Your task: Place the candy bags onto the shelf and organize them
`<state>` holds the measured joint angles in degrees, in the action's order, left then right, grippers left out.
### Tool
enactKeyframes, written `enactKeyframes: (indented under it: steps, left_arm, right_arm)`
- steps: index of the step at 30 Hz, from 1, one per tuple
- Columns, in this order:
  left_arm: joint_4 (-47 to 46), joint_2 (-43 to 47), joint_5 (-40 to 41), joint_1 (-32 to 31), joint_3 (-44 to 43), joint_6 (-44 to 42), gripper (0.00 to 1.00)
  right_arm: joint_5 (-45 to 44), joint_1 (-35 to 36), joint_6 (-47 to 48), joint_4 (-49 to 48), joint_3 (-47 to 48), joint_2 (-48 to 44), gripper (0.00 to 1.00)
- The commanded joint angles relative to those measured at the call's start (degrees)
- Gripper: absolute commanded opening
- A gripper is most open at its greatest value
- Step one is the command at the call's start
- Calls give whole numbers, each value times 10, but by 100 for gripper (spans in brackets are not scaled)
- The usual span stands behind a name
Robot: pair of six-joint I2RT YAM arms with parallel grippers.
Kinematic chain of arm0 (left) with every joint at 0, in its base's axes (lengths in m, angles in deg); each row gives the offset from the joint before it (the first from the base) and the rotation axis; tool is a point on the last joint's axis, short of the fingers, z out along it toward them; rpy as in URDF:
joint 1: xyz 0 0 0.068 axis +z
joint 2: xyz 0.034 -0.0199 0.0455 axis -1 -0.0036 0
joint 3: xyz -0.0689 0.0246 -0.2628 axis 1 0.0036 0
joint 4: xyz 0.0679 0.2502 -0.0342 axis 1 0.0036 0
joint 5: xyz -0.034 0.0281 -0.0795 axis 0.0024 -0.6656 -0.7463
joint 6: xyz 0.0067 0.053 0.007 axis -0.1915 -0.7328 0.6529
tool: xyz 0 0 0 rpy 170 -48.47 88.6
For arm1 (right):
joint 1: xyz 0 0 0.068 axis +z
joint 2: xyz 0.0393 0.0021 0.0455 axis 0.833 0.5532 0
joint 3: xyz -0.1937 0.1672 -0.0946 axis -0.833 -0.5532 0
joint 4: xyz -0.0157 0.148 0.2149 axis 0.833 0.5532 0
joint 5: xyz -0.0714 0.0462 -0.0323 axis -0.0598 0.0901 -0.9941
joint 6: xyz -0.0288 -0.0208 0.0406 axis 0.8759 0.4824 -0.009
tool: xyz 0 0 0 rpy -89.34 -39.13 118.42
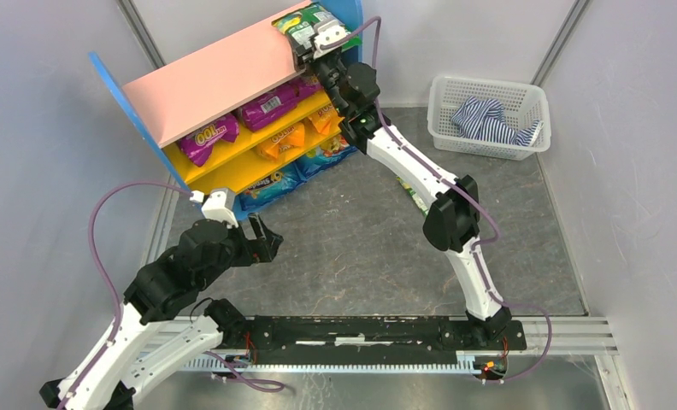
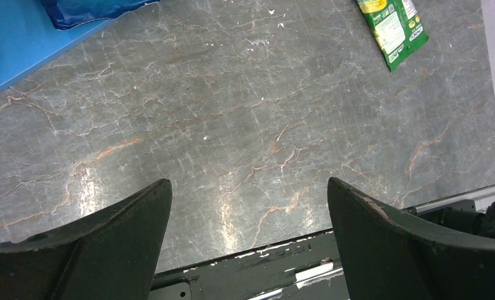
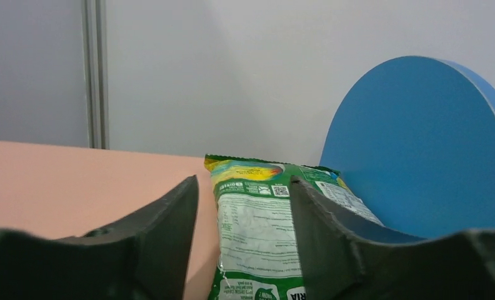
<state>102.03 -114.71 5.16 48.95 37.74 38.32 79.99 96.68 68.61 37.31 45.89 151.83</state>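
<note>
The shelf (image 1: 200, 89) stands at the back left, with a pink top board (image 3: 57, 181) and blue side panels (image 3: 420, 150). Purple candy bags (image 1: 207, 137), orange ones (image 1: 282, 141) and blue ones (image 1: 271, 188) fill its yellow shelves. A green candy bag (image 1: 301, 20) lies flat on the top board by the right panel. My right gripper (image 3: 244, 182) straddles that bag (image 3: 254, 219), jaws part open, with a gap on the left side. Another green bag (image 2: 394, 28) lies on the table, half under the right arm (image 1: 416, 198). My left gripper (image 2: 248, 184) hangs wide open over bare table, holding nothing.
A white mesh basket (image 1: 442, 94) with a striped blue-white cloth (image 1: 489, 120) stands at the back right. The black base rail (image 1: 361, 333) runs along the near edge. Grey walls close in on both sides. The shelf's blue foot (image 2: 14, 44) sits near my left gripper.
</note>
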Motion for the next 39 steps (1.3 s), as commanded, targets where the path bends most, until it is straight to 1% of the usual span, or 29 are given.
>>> enactKeyframes:
  steps: [1,3,6,8,11,13,16,19,21,23,25,27,36,39]
  left_arm:
    - [-5,-10,-1,3,-5,-17,100]
    - [-5,-9,0,3,-4,-16,100]
    - [-6,-4,2,3,-4,-16,100]
    - [-6,-3,1,3,-4,-15,100]
    - [-6,-6,-2,3,-5,-18,100]
    - [-6,-6,-5,3,-5,-19,100]
    - [-6,-1,-7,3,-4,-20,100]
    - [-9,2,-10,3,-3,-22,100]
    - [-10,0,-12,3,-4,-23,100]
    - [-11,-2,-14,3,-4,-25,100]
    - [-11,-2,-15,3,-4,-26,100]
    - [-11,-1,-15,3,-4,-26,100]
    - [-11,9,-14,3,-2,-24,100]
    - [-11,6,-15,3,-2,-25,100]
  right_arm:
    - [-16,7,-23,-23,25,-34,68]
    - [-29,7,-57,3,-15,-82,71]
    - [-48,6,-111,11,-120,-176,72]
    - [-68,5,-166,51,-139,-210,74]
    - [-86,-1,-242,133,-144,-239,75]
    - [-90,-10,-296,161,-173,-261,76]
    - [-77,-29,-387,148,-255,-303,77]
    - [-36,-51,-476,84,-334,-332,77]
    - [-3,-64,-522,60,-344,-323,76]
    - [40,-78,-567,53,-321,-298,73]
    - [88,-90,-609,33,-303,-268,68]
    - [114,-96,-644,5,-300,-248,64]
    - [81,-101,-651,2,-325,-240,63]
    - [79,-101,-652,-1,-320,-233,59]
